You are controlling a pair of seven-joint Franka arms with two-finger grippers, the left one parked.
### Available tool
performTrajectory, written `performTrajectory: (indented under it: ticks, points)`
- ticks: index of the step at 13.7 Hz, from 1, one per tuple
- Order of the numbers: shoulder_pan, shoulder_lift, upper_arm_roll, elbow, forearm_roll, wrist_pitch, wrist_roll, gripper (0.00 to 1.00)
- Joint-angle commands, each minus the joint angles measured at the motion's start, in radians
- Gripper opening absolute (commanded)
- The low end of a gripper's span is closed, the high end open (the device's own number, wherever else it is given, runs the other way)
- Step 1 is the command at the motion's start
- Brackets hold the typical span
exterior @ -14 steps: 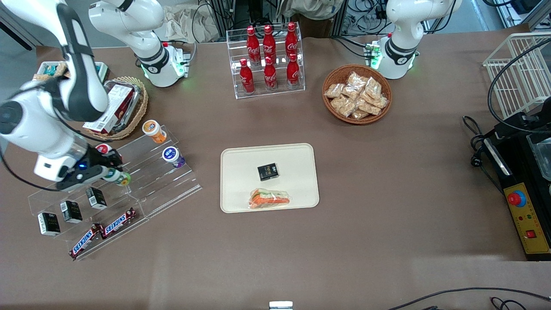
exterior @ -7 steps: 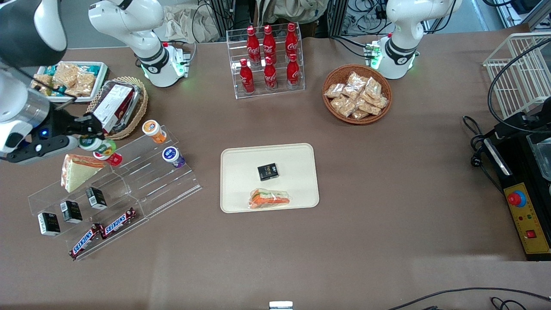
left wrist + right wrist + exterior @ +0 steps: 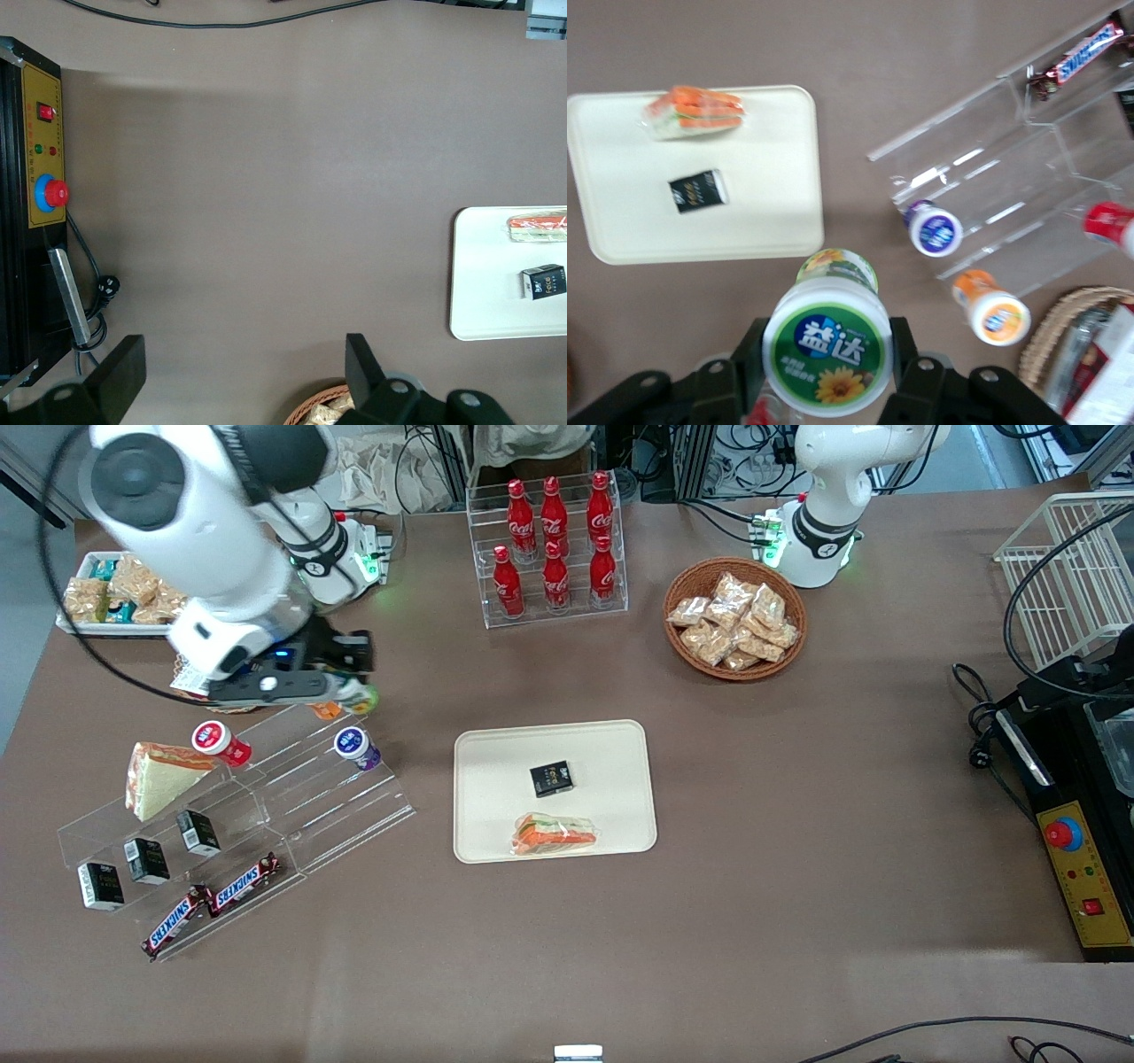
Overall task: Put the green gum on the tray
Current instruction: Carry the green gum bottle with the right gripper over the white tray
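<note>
The claw (image 3: 347, 685) hangs in the air above the worktop (image 3: 797, 797), its two black fingers (image 3: 908, 376) pinching the green gum (image 3: 826, 354) by the sides just under the lid, so the can is lifted clear of everything. In the wrist view the round green-and-white lid faces the camera and the green-yellow label shows past its edge. Directly under the claw sits the clear stepped rack (image 3: 292, 797), and an orange-lidded can (image 3: 993, 310) on its upper step is partly hidden beneath the claw in the front view. Just below and slightly nearer the front camera stands a purple-lidded can (image 3: 355, 746); a red-lidded can (image 3: 217, 740) stands on the same rack toward the working arm's end. The tray (image 3: 496, 815) lies on the worktop well apart from the claw, toward the parked arm's end and nearer the front camera. A small black box (image 3: 551, 778) and a wrapped sandwich (image 3: 554, 834) lie on it. A second wrapped sandwich (image 3: 158, 778) rests on the rack near the red-lidded can.
</note>
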Motion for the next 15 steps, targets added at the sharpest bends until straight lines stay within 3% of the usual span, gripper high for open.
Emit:
performTrajectory:
  ticks: [1,5,9,13,14,15]
  points:
    - [0.037,0.105,0.008,-0.013,0.004,0.095,0.119,0.27]
    - [0.11,0.188,0.008,-0.172,0.002,0.354,0.285,0.27]
    - [0.129,0.206,0.006,-0.401,0.002,0.657,0.303,0.28]
    - [0.132,0.28,0.005,-0.47,0.001,0.796,0.305,0.28]
    - [0.129,0.292,0.005,-0.47,0.001,0.81,0.305,0.43]
    - [0.129,0.298,0.005,-0.47,0.001,0.821,0.306,0.94]
